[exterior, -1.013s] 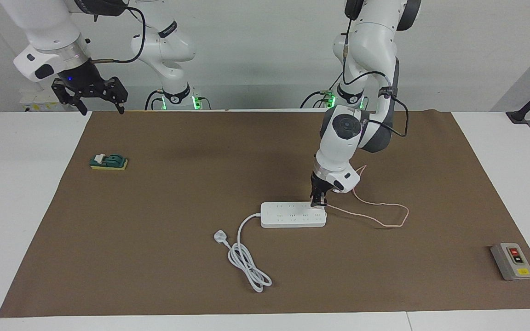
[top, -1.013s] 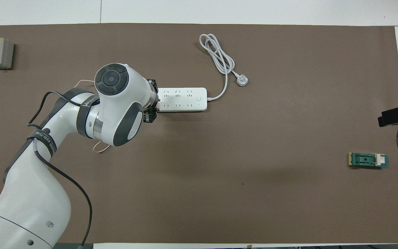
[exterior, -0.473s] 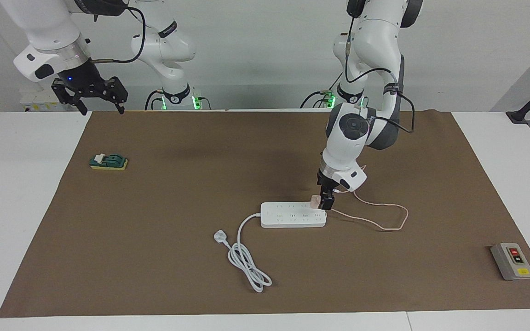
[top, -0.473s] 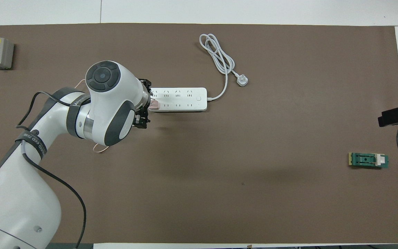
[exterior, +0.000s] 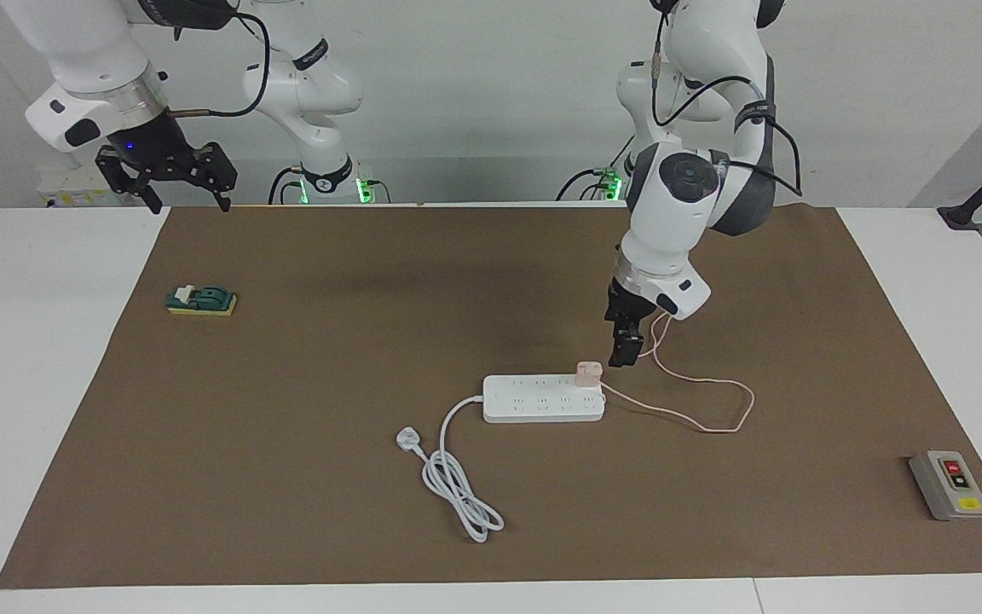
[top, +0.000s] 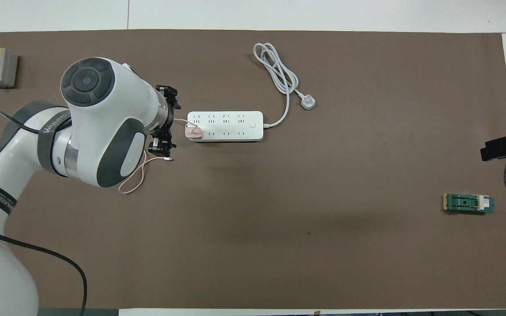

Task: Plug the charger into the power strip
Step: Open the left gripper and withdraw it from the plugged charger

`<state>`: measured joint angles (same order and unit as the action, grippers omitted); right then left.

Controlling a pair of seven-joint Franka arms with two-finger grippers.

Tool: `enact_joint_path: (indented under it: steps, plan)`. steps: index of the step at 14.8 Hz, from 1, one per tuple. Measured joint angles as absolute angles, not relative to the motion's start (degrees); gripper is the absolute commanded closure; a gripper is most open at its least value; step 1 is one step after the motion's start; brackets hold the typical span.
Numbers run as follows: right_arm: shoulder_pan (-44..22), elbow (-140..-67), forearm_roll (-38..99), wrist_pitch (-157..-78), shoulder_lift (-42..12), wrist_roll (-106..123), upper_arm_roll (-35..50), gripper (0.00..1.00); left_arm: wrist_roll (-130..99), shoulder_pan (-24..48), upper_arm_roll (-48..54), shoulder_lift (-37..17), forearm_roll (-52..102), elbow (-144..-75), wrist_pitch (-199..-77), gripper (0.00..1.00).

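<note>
The charger (exterior: pixel 588 371) sat upright on the power strip (exterior: pixel 542 399), seated in the sockets at the strip's end toward the left arm's end of the table, in the row nearer to the robots. Its thin pink cable (exterior: pixel 717 408) ran off that end, looped over the brown mat (exterior: pixel 286 477) and curled toward the robots, with its small connector lying on the mat just beside the strip in the overhead view.

The left end effector (exterior: pixel 625 345) hung in the air well above the mat beside the charger, clear of it and of the strip. Its fingers were spread apart and held nothing; the charger stood free.

The power strip lay flat near the middle of the mat, long side running between the two ends of the table. Its thick white cord (exterior: pixel 457 477) left the end toward the right arm and lay in a loose coil farther from the robots, ending in a white three-pin plug (exterior: pixel 407 440) resting on the mat.

The right end effector (exterior: pixel 169 175) waited, raised above the mat's edge at the right arm's end of the table, its fingers apart and empty. A green block (exterior: pixel 201 300) lay on the mat below it. A grey switch box (exterior: pixel 949 484) with a red switch and a yellow label sat near the mat's corner at the left arm's end, farther from the robots.
</note>
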<state>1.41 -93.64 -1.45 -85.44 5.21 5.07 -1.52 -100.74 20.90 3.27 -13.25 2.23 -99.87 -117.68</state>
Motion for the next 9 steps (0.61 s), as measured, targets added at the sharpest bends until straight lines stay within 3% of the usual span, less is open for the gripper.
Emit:
enact_joint_path:
  steps: [9]
  plan:
    - [1.38, -93.64, -1.45, -85.44, 5.21, 5.07, -1.5, 0.0, -75.15, 12.49, 3.03, -10.43, 2.2, -94.07, -111.09, 0.0]
